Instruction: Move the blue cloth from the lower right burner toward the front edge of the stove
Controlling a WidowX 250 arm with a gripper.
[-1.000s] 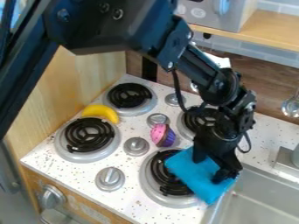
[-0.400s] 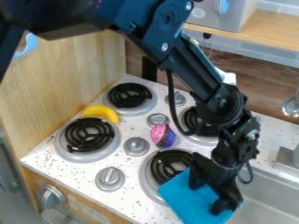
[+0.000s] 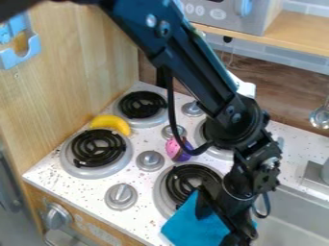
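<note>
Claw (image 3: 219,227) low over the blue cloth (image 3: 186,227), at the lower right of the view; closed on the cloth, with an edge pulled up against the two fingers. Cloth laid across the near side of the front-right burner (image 3: 183,181) and on toward the sink (image 3: 289,214). Underneath, a white speckled table (image 3: 83,191) with a toy stove's fittings: also a front-left burner (image 3: 94,149), a back-left burner (image 3: 142,105) and a back-right burner (image 3: 220,153), this last mostly behind the arm (image 3: 202,77). Grey knobs (image 3: 149,161) set in among the burners. To the left, a pale wooden panel (image 3: 70,91) bearing a light-blue holder (image 3: 30,56). Along the back, brown wood-look boarding (image 3: 286,98), grey-blue tiles (image 3: 292,66) above, then a wooden shelf (image 3: 289,31) with a grey toy microwave (image 3: 237,18) on top.

Between the two left burners, against the panel side, a yellow banana (image 3: 111,123). Near the middle, a pink and purple cupcake (image 3: 173,149), partly behind the arm's looping black cable (image 3: 171,110). At the far right, a shiny metal utensil (image 3: 321,117) in front of the boarding.

Arm slanting down from the upper left across the back of the stove, then bending more steeply toward the cloth, beside the sink's edge.
</note>
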